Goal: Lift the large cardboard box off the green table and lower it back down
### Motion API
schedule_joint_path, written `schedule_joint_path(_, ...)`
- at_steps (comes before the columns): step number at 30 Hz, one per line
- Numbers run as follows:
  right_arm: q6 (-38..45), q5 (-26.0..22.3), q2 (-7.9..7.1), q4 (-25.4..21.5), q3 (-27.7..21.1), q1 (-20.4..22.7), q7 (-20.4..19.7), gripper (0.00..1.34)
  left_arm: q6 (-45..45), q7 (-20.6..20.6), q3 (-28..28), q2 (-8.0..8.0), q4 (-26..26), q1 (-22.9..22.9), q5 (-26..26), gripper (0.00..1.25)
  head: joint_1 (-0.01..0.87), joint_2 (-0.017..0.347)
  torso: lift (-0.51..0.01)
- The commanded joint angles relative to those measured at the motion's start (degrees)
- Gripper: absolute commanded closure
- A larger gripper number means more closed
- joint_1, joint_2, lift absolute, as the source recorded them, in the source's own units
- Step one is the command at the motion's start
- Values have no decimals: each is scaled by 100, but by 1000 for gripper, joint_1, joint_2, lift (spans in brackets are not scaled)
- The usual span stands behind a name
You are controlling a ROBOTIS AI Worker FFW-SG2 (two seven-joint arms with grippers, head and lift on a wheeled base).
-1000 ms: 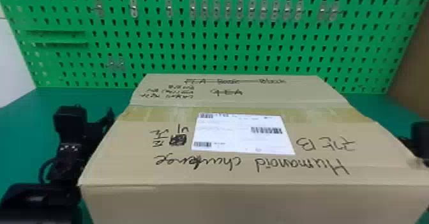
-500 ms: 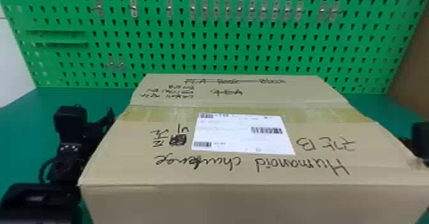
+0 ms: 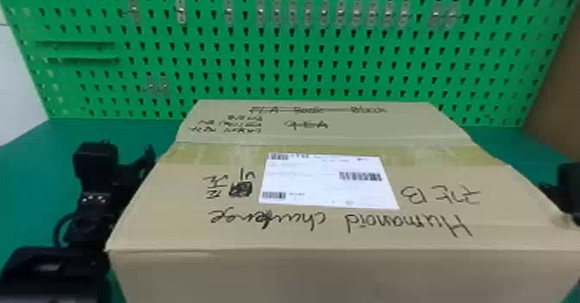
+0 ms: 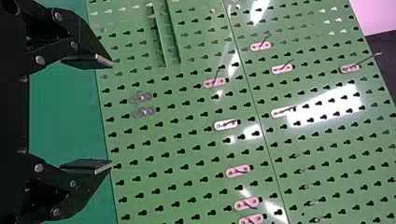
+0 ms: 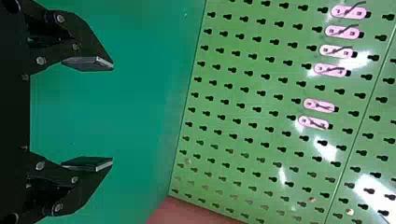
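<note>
Cardboard box (image 3: pixel 328 233) sits squarely in front of you, large and closed, between the two arms over the green table (image 3: pixel 26 168). Its front face is toward you, and its top tapers away toward the pegboard (image 3: pixel 276 69). Its underside is hidden, so you can't tell from here whether it is touching the table.

On the top you have a yellowish strip of tape (image 3: pixel 211 154) running from side to side, a white label (image 3: pixel 323 181) near the middle partly over the tape, and black handwriting (image 3: pixel 410 224) around it, much of it upside down to you.

Your left gripper (image 3: pixel 133 168) is just beside the left side of the box, partly hidden by it. Its two fingers (image 4: pixel 93 167) stand well apart in the left wrist view, with nothing clamped between them. Your right gripper (image 3: pixel 554 192) is beside the right side of the box at the edge of the head view. In the right wrist view its fingers (image 5: pixel 91 163) are also spread wide, with nothing clamped between them. You can't tell for certain whether either gripper touches the cardboard.

Behind the box, the green pegboard carries a row of small metal hooks (image 3: pixel 340 11), with a pair lower down toward your left, below two narrow ledges (image 3: pixel 77 44).
</note>
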Motion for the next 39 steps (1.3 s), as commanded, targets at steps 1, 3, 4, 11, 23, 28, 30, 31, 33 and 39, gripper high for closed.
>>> schedule_joint_path(1,0,0,4,0,0,0,0,532,0,0,-3,0,0,16,-4,489,508,51,-211)
schedule_joint_path(3,0,0,4,0,0,0,0,532,0,0,6,0,0,16,5,489,508,51,-211)
schedule_joint_path(4,0,0,4,0,0,0,0,530,0,0,6,0,0,16,5,489,508,51,-211)
schedule_joint_path(11,0,0,13,0,-9,0,0,532,0,0,-3,0,0,7,5,489,508,51,-211)
schedule_joint_path(23,0,9,13,0,18,-26,0,532,0,0,-29,-9,0,-37,5,490,508,51,-211)
schedule_joint_path(28,0,9,22,0,26,-44,0,532,0,9,-21,-9,0,-37,5,490,508,51,-211)
schedule_joint_path(30,0,9,22,0,26,-44,0,532,0,0,-21,-9,0,-37,5,490,508,51,-211)
schedule_joint_path(31,0,9,31,0,35,-44,0,532,0,0,-21,0,0,-45,5,490,508,51,-211)
schedule_joint_path(33,0,9,31,0,26,-44,0,532,0,0,-21,-9,0,-45,5,490,508,51,-211)
schedule_joint_path(39,0,9,31,0,26,-44,0,530,0,0,-12,-9,0,-45,5,490,508,51,-211)
